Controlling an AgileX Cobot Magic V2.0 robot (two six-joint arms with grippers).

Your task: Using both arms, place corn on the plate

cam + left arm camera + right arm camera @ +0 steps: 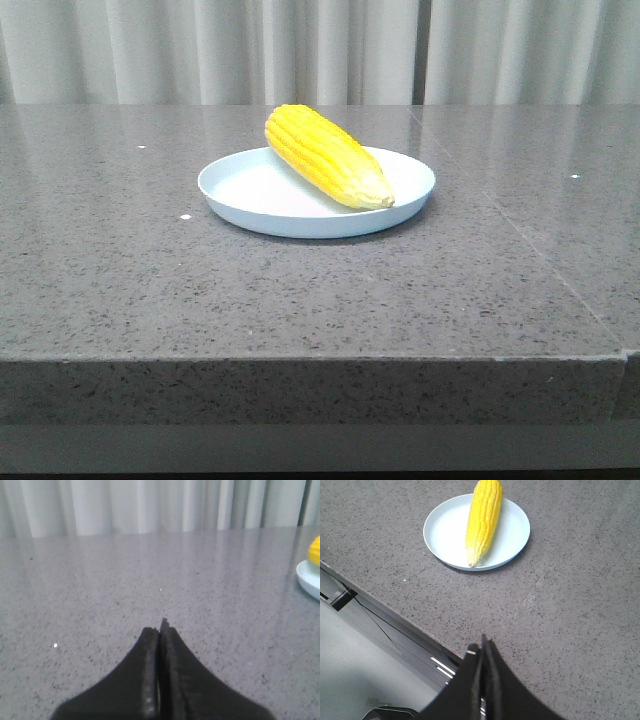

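Speckled grey table, pale curtains

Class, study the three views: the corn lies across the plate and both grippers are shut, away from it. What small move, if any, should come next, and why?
Probably none beyond keeping both arms back. The corn already rests on the plate, its thick end overhanging the far rim, and the left gripper and right gripper are shut, holding nothing, so the placing looks done.

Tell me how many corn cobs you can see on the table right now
1. The corn lies across the plate in the middle of the table, its pale tip near the plate's front-right rim and its thick end overhanging the back rim. No other cob shows in any view.
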